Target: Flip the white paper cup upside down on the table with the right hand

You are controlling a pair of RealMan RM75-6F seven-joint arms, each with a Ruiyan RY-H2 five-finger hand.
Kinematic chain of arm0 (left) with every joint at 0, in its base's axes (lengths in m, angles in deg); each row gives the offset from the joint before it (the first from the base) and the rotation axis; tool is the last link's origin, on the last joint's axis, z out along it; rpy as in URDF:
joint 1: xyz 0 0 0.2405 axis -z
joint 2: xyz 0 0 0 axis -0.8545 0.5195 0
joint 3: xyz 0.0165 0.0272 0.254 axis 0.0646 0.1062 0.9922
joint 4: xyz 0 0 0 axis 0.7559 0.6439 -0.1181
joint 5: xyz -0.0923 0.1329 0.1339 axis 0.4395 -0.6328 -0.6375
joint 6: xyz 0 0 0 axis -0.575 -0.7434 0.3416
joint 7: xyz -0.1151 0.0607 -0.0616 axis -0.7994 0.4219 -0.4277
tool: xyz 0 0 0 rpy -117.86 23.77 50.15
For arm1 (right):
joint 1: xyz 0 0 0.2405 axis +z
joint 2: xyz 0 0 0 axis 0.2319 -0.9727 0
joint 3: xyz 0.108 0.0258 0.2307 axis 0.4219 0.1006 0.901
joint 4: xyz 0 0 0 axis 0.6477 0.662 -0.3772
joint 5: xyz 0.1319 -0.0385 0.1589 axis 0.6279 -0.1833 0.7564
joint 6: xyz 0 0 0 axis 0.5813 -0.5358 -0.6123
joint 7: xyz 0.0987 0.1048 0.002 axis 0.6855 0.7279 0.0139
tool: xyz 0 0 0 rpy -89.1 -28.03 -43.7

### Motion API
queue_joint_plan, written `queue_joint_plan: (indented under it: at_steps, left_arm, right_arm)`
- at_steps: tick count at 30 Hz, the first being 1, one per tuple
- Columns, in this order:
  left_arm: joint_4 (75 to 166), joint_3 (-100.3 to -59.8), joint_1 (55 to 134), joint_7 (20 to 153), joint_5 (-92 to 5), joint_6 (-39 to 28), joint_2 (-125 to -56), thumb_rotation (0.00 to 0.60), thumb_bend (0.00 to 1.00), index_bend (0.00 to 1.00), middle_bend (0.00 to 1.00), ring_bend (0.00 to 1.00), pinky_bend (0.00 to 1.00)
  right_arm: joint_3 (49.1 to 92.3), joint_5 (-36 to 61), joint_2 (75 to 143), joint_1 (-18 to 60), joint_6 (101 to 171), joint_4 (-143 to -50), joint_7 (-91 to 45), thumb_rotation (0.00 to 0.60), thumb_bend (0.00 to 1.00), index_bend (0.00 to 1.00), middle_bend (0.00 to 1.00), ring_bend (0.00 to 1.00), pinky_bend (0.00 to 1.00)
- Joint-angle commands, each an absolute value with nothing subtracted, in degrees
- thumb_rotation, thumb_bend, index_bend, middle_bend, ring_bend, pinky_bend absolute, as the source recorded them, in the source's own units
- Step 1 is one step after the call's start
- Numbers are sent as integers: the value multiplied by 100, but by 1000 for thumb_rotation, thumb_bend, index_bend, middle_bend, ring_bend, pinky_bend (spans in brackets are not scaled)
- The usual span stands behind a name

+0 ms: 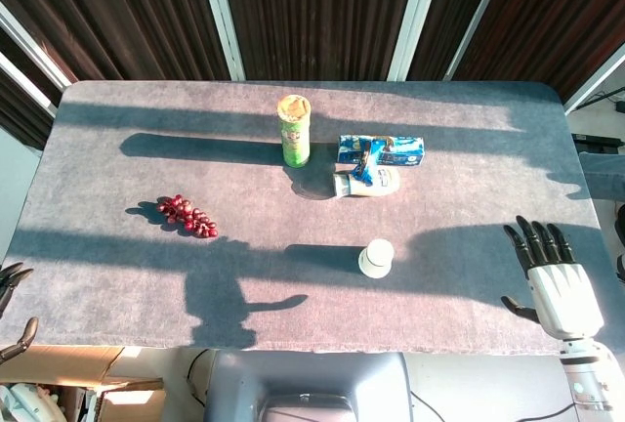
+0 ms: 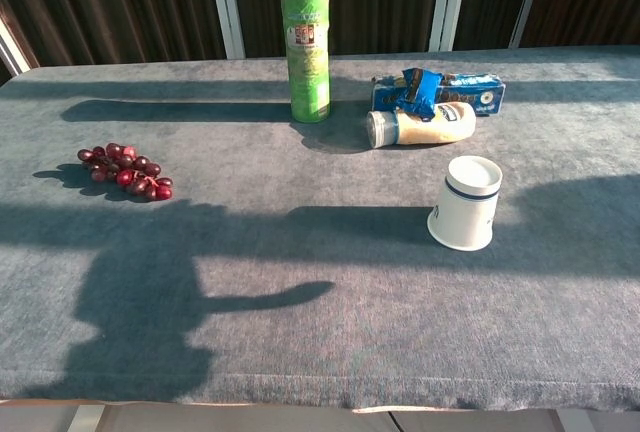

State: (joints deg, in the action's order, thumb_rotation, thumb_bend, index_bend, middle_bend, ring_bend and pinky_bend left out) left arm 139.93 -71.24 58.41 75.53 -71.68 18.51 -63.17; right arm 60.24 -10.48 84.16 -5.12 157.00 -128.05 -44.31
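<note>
The white paper cup (image 1: 376,258) with a blue band stands upside down on the grey table (image 1: 117,236), rim down and base up; the chest view shows the cup (image 2: 465,203) right of centre. My right hand (image 1: 555,280) hovers at the table's front right corner, well to the right of the cup, fingers spread and holding nothing. It does not show in the chest view. My left hand (image 1: 10,310) peeks in at the lower left edge, off the table, with dark fingers apart and nothing in them.
A green snack tube (image 1: 294,130) stands at the back centre. A blue packet (image 1: 383,150) and a lying white bottle (image 1: 366,183) are just behind the cup. Red grapes (image 1: 187,216) lie to the left.
</note>
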Motion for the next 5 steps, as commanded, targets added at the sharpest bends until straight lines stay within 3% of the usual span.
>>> queue_joint_plan:
  at_steps: [1,5]
  left_arm:
    - [14002,-7121,5849,7549,-7163,1839,-6308,600,426,171,98,19,211]
    - [14004,-7123,5844,7528,-7166,1857,-6292,600,427,171,99,19,211]
  right_arm:
    - [6036,-1040,8443,-508,15641,-12771,-4394,600,229,118,115,63,159]
    - [6061,-1061,8497,-497,15581,-12732,-4340,600,229,118,115,63,160]
